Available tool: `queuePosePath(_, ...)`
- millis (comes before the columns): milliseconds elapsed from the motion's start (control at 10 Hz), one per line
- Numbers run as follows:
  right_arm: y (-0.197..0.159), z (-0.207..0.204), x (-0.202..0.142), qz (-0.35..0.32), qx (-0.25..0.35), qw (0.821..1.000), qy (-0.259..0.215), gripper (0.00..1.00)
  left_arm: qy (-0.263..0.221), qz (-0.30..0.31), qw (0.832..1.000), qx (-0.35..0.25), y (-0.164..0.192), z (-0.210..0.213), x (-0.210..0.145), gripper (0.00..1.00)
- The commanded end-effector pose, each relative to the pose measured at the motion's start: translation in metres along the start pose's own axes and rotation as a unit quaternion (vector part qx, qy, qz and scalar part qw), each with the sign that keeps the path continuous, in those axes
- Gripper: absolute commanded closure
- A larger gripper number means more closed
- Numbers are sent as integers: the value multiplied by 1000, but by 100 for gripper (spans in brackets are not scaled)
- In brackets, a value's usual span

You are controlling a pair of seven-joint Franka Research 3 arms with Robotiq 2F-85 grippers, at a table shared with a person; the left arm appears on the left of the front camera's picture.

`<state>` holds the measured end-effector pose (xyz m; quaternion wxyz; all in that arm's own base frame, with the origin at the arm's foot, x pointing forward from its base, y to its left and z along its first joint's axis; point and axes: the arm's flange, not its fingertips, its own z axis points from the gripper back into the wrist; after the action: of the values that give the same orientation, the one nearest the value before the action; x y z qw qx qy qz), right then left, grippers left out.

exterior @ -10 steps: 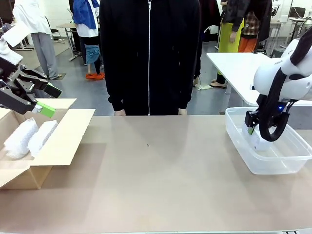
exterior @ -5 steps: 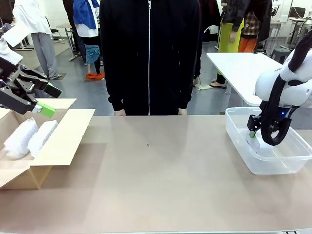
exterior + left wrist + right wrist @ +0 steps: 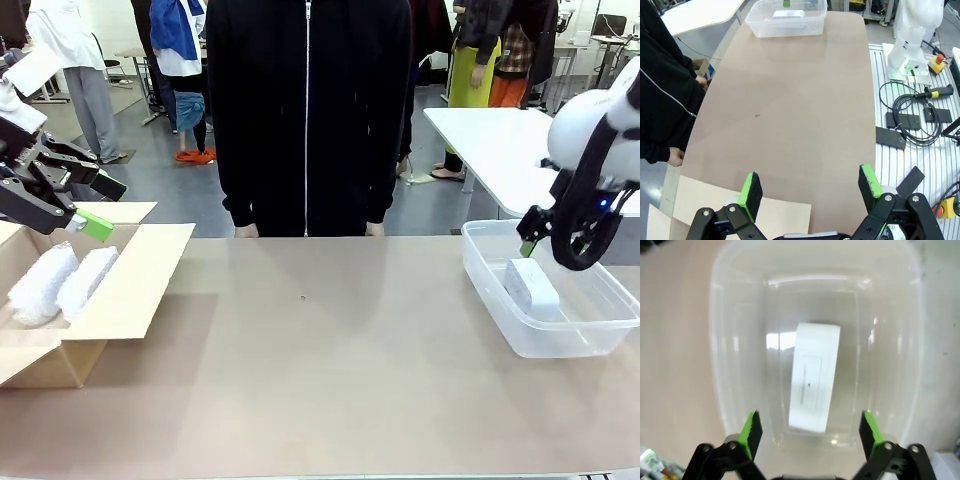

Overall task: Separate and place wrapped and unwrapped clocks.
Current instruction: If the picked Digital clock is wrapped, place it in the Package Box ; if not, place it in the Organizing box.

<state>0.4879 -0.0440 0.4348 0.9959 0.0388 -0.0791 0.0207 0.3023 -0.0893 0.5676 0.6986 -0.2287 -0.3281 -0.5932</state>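
Beyond the far edge stands a person (image 3: 308, 110) in a dark zipped jacket, hands at the table's rim, taking no part at this instant. Spanning the front view is the tan table (image 3: 320, 350), its middle bare because the sorting is judged complete: each class of clock occupies its own container at opposite ends.

At 9 o'clock sits the cardboard box (image 3: 120, 290), flaps folded outward so that items can be lowered in from above. Inside it the two wrapped clocks (image 3: 62, 282) lie side by side, touching or nearly so — bumpy whitish bundles kept together as one class.

At 3 o'clock sits the clear plastic bin (image 3: 500, 315), whose see-through walls let its content be checked from any side. On its floor lies the unwrapped clock (image 3: 814, 376), a smooth white block resting flat, roughly central, free of the walls.

Directly above the bin hangs the right end effector (image 3: 810, 432), fingers spread wide on either side of the block and empty — a released grasp, by the look of it, with the arm clear of the rim. Over the box's far side, toward 10 o'clock, the left end effector (image 3: 810, 187) is likewise spread wide and holds nothing; its wrist camera looks along the table toward the bin.
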Motion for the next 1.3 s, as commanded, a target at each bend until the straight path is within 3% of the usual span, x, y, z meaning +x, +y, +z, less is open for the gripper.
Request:
queuePosePath(0,7,52,-9,19,6,1000,-12,0,-6,-7,1000,-4,0,0,-1,0)
queuePosePath(500,36,141,-27,30,22,999,-17,0,-6,-7,1000,-4,0,0,-1,0)
queuePosePath(700,44,136,-25,17,-14,1000,-2,0,-6,-7,1000,-4,0,0,-1,0)
queuePosePath(800,34,145,-29,34,10,999,-26,0,-6,-7,1000,-4,0,0,-1,0)
queuePosePath(1200,34,145,-29,34,10,999,-26,0,-6,-7,1000,-4,0,0,-1,0)
